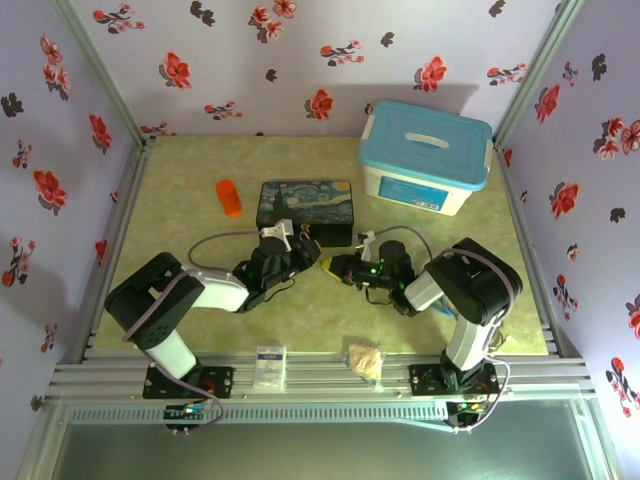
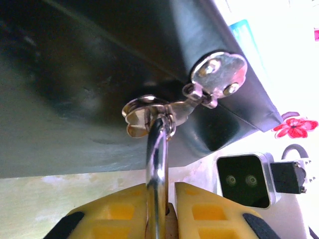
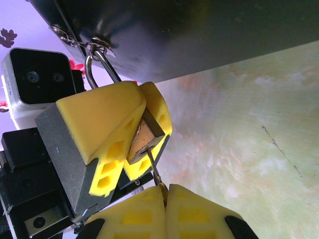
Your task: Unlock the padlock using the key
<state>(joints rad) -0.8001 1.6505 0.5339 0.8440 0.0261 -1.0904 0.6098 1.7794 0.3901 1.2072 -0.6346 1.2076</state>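
The brass padlock (image 3: 143, 141) hangs by its silver shackle (image 2: 156, 172) from the metal latch (image 2: 149, 112) of the dark painted box (image 1: 305, 211). My left gripper (image 2: 161, 211) is shut on the padlock, its yellow fingers (image 3: 102, 127) on either side of the brass body. My right gripper (image 3: 165, 196) is shut on the thin dark key (image 3: 155, 172), whose blade tip is in the keyhole in the padlock's underside. Both grippers meet in front of the box at the table's middle (image 1: 325, 268).
An orange cylinder (image 1: 229, 198) stands left of the box. A white tub with a blue lid (image 1: 427, 155) sits at the back right. A small card (image 1: 269, 366) and a crumpled wrapper (image 1: 364, 359) lie on the near rail. Floral walls enclose the green table (image 1: 180, 215).
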